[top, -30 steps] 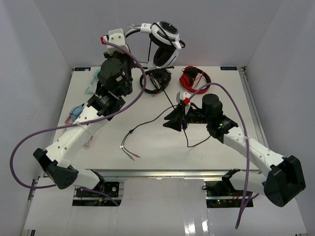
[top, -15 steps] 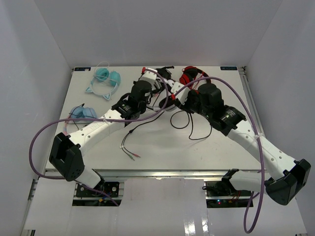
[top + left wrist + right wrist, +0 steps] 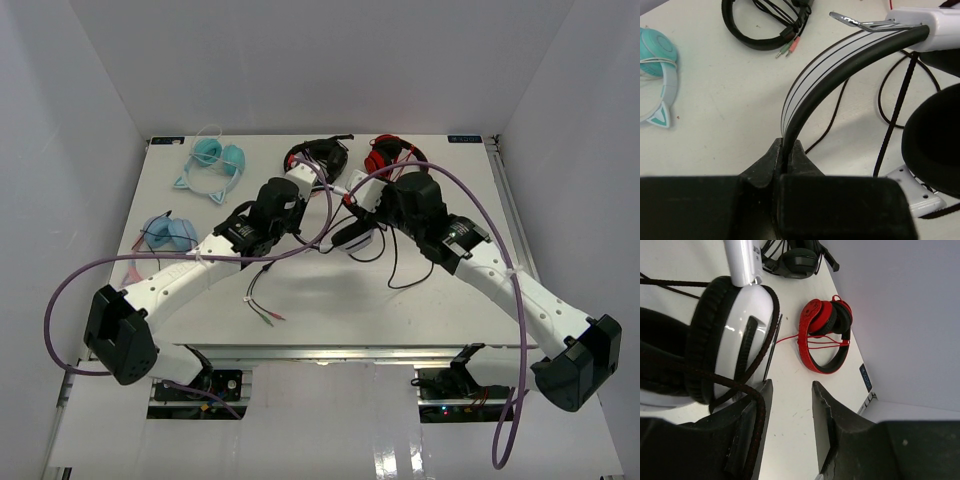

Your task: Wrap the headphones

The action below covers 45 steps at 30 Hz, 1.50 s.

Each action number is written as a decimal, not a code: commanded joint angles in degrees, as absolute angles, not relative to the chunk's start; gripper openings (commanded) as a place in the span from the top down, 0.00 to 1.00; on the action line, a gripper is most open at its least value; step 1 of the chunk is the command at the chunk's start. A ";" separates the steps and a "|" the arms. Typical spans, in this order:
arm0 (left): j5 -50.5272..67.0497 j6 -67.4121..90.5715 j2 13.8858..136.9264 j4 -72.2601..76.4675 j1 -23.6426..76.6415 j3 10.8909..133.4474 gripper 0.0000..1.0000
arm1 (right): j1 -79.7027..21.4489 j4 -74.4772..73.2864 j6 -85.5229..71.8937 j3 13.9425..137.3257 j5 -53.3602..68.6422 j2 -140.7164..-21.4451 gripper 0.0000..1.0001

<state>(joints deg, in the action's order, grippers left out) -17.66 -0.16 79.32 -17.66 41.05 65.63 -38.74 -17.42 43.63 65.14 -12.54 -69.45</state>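
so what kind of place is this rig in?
Probably a lab robot test cell: white table boxed in by plain white walls, left arm and right arm mounted at its near edge, red headphones and teal headphones laid out as props.

White hdphones (image 3: 360, 238) w/ black pads (image 3: 705, 330), mid-table, cable (image 3: 250, 295) loose toward front edge

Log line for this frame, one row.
task: wrap headphones | left fingers: shut on headband | right fingers: open, beside earcup, cable draped over one | plugs: loose on table

Overhead view; 2 wrist close-ups on headphones (image 3: 832, 59)
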 commanded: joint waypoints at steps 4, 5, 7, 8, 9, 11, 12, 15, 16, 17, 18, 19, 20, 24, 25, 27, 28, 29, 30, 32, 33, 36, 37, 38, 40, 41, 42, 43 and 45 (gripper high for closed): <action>-6.68 -1.47 74.05 -20.17 40.87 64.14 1.00 | -33.82 -9.07 38.72 65.02 -5.28 -68.73 0.58; -6.03 -1.66 73.95 -20.44 40.81 64.36 1.00 | -33.44 -9.17 37.91 64.95 -3.26 -69.21 0.57; -4.84 -2.09 73.92 -20.92 40.84 64.74 1.00 | -32.51 -9.08 36.87 65.00 -0.13 -70.12 0.54; -4.03 -2.51 73.88 -21.39 40.79 64.84 1.00 | -32.06 -9.17 35.97 65.14 2.51 -70.37 0.53; -3.28 -2.69 73.74 -21.53 40.84 64.75 1.00 | -31.32 -9.26 35.36 65.19 4.10 -70.61 0.52; -1.59 -2.99 73.19 -21.62 40.87 64.51 1.00 | -30.39 -9.26 34.23 64.75 8.18 -71.22 0.49; -0.84 -3.07 72.83 -21.62 40.87 64.40 1.00 | -30.04 -9.18 33.77 64.44 10.41 -71.59 0.49; 0.51 -2.96 72.12 -21.53 40.80 64.35 1.00 | -28.66 -8.94 32.44 63.51 15.18 -72.49 0.47; 1.84 -2.77 71.86 -21.55 40.87 64.46 1.00 | -28.13 -8.78 31.86 63.24 16.91 -72.90 0.46; 1.95 -2.47 71.55 -21.65 40.87 64.77 1.00 | -27.41 -8.73 30.79 62.94 20.02 -73.26 0.46; 1.95 -1.97 71.30 -21.74 40.87 65.09 1.00 | -26.81 -8.67 29.66 62.62 22.60 -73.54 0.47; 1.61 -1.31 71.11 -21.86 40.87 65.49 1.00 | -26.29 -8.51 28.67 62.12 24.37 -73.61 0.47; 1.01 -0.81 70.89 -22.03 40.87 65.99 1.00 | -25.63 -8.23 28.00 61.41 26.01 -73.50 0.48; 0.90 1.59 69.13 -22.51 40.87 68.68 1.00 | -23.34 -4.66 24.97 57.10 31.89 -73.09 0.52; 1.10 2.52 68.73 -22.57 40.87 69.73 1.00 | -22.29 -3.87 23.60 56.12 34.63 -73.48 0.54; 1.28 4.60 68.50 -23.00 40.87 72.39 1.00 | -20.33 -0.08 20.38 53.68 41.35 -73.91 0.57; 1.15 5.64 68.50 -23.37 40.87 73.96 1.00 | -19.36 1.86 18.25 52.06 44.92 -73.94 0.59; 0.88 6.64 68.55 -23.82 40.87 75.68 1.00 | -18.44 3.98 15.76 50.15 48.46 -73.82 0.60; 0.88 7.36 68.55 -23.91 40.87 77.04 1.00 | -18.12 8.46 13.68 48.39 50.41 -73.73 0.59; 0.83 9.77 68.80 -23.94 40.87 80.69 1.00 | -17.84 13.94 10.10 45.47 54.48 -74.00 0.55; 0.85 11.41 69.06 -23.89 40.87 82.82 1.00 | -17.85 15.49 8.48 44.36 56.65 -74.39 0.53; 2.46 18.74 70.34 -21.91 40.88 86.59 1.00 | -18.12 23.50 1.13 43.75 64.28 -77.78 0.48; 2.54 20.72 70.64 -19.81 40.95 87.53 1.00 | -18.27 28.59 -1.58 43.61 66.33 -79.38 0.46; 3.10 24.88 70.90 -18.26 40.88 88.10 1.00 | -18.60 32.73 -8.02 43.36 67.48 -80.49 0.45; 3.53 28.09 72.05 -14.94 41.08 89.52 1.00 | -19.47 42.47 -13.60 43.52 69.37 -83.48 0.42; 3.69 30.43 72.90 -13.67 41.16 90.63 1.00 | -19.90 47.25 -18.03 43.89 69.91 -85.06 0.41; 3.52 33.51 73.99 -12.34 41.24 92.05 1.00 | -20.42 53.20 -24.50 44.36 70.36 -86.84 0.40; 2.78 36.19 74.55 -11.06 41.34 92.75 1.00 | -20.78 57.61 -31.06 44.59 70.53 -88.12 0.40; -0.58 39.78 75.23 -7.28 41.53 93.42 1.00 | -21.09 67.77 -39.35 44.74 70.71 -91.25 0.39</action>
<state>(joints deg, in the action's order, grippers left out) 1.56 25.60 74.50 -19.54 41.31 89.63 -20.03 40.94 -16.23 43.76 65.66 -87.37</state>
